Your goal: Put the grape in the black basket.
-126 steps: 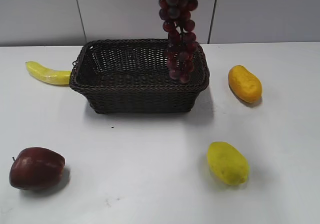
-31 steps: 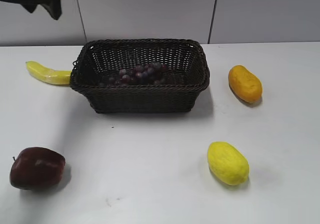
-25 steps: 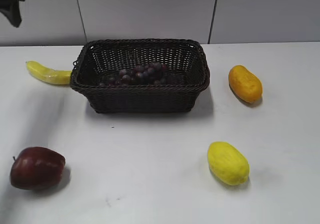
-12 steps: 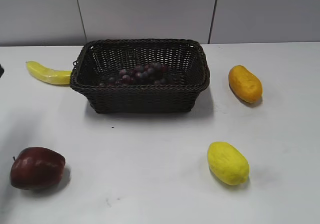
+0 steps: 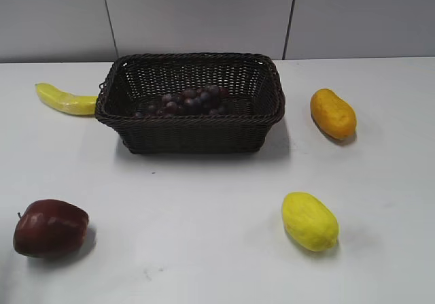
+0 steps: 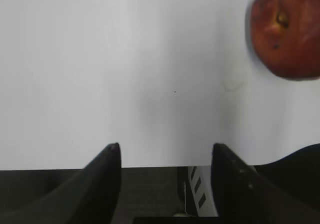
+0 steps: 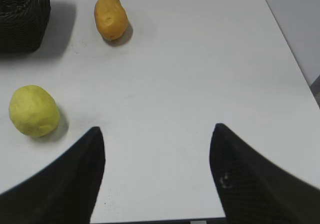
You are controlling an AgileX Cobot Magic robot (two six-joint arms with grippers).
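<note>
The grape [image 5: 187,100], a bunch of dark red and purple berries, lies inside the black basket [image 5: 190,130], a dark woven basket at the back middle of the white table. Neither gripper shows in the exterior view. My left gripper [image 6: 165,149] is open and empty over the table's front left edge, with the dark red apple [image 6: 287,31] ahead on its right. My right gripper [image 7: 157,131] is open and empty over the table's front right part. A corner of the basket [image 7: 22,18] shows at the upper left of the right wrist view.
A yellow banana [image 5: 64,99] lies left of the basket. A dark red apple [image 5: 49,228] sits front left. An orange fruit [image 5: 332,113] [image 7: 110,17] lies right of the basket. A yellow lemon-like fruit [image 5: 310,221] [image 7: 33,110] sits front right.
The grape hung above the basket five seconds ago and now lies inside it. The left arm has withdrawn leftward out of the exterior view.
</note>
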